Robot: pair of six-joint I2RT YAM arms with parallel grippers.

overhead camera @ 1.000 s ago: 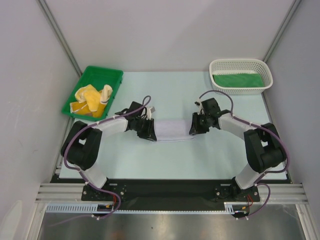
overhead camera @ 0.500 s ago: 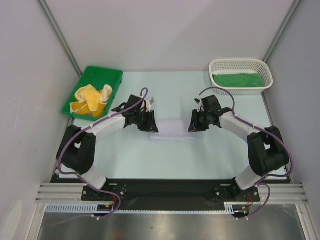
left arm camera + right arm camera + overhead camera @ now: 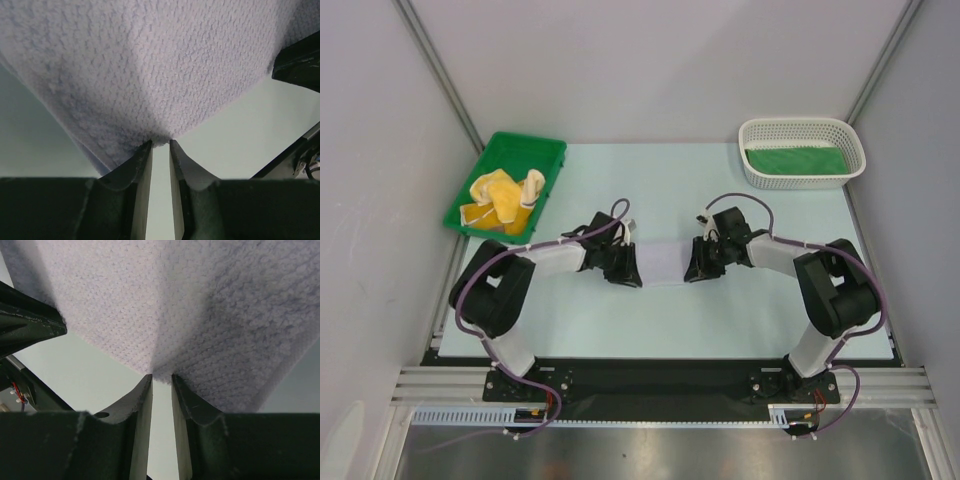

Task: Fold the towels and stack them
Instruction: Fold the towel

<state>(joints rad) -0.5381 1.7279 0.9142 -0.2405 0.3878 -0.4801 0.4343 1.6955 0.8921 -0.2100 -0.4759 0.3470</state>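
Left wrist view: the left gripper (image 3: 160,144) has its 2 fingers (image 3: 141,167) set narrow, pressing at the near edge of the pale lavender terry-cloth towel (image 3: 150,65). The right gripper (image 3: 161,377) presses at the same edge likewise. Overhead, that towel spans frame centre above the pale table (image 3: 650,320), between both arms. The towel lies flat; next, both grippers likely need to lift off and move out to its far corners, straightening it. A folded green towel (image 3: 795,160) sits in the white mesh basket (image 3: 800,127), upper right.
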